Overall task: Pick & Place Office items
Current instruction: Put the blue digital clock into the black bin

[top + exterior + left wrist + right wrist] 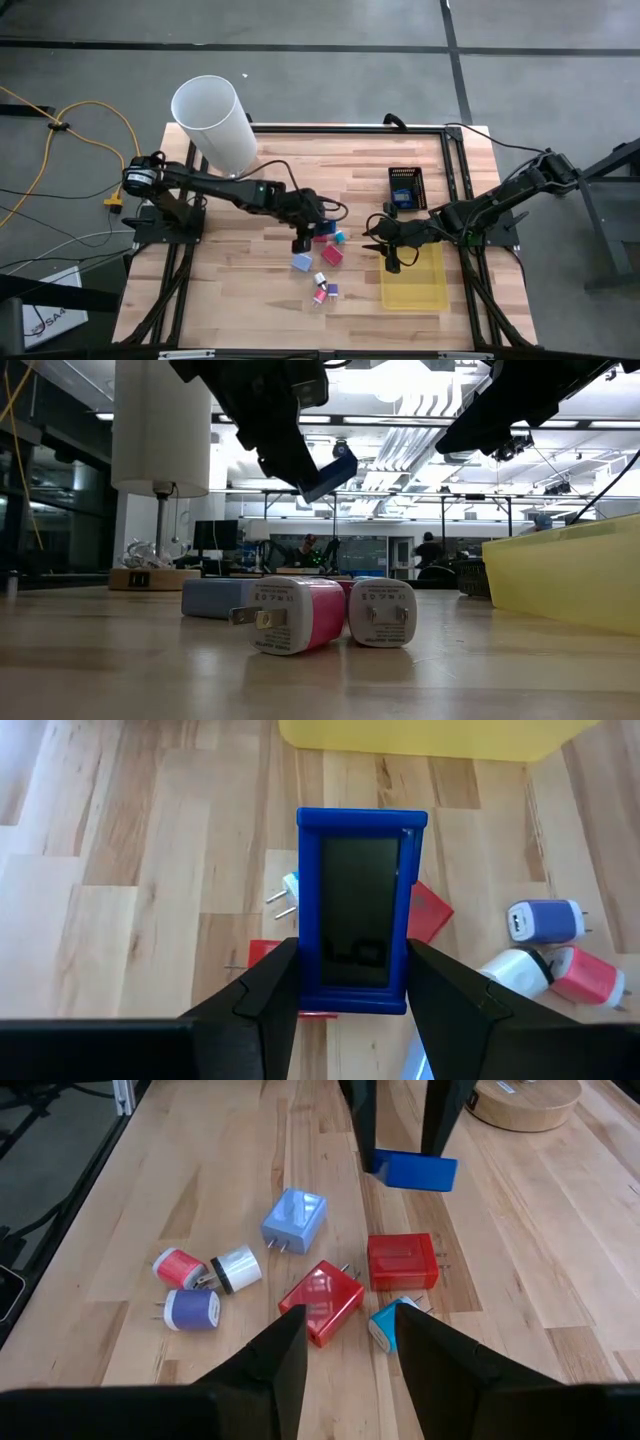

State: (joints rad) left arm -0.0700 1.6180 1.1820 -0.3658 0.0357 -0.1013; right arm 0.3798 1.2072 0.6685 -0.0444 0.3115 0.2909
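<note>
The left gripper (345, 982) grips a dark blue block (360, 910) lifted clear of the table, just short of the yellow tray (414, 280); the tray looks empty, but a blue item already lies in the black basket. The right gripper (345, 1335) hovers with fingers apart, holding nothing, by the tray's far left corner; the remaining office items (320, 1298) lie scattered beside the tray, all left to move.

Tall white cylinder (213, 122) stands upright at worktop's (240, 285) eleven o'clock; yellow tray (414, 279) lies at four; black basket (407, 187) at two.
</note>
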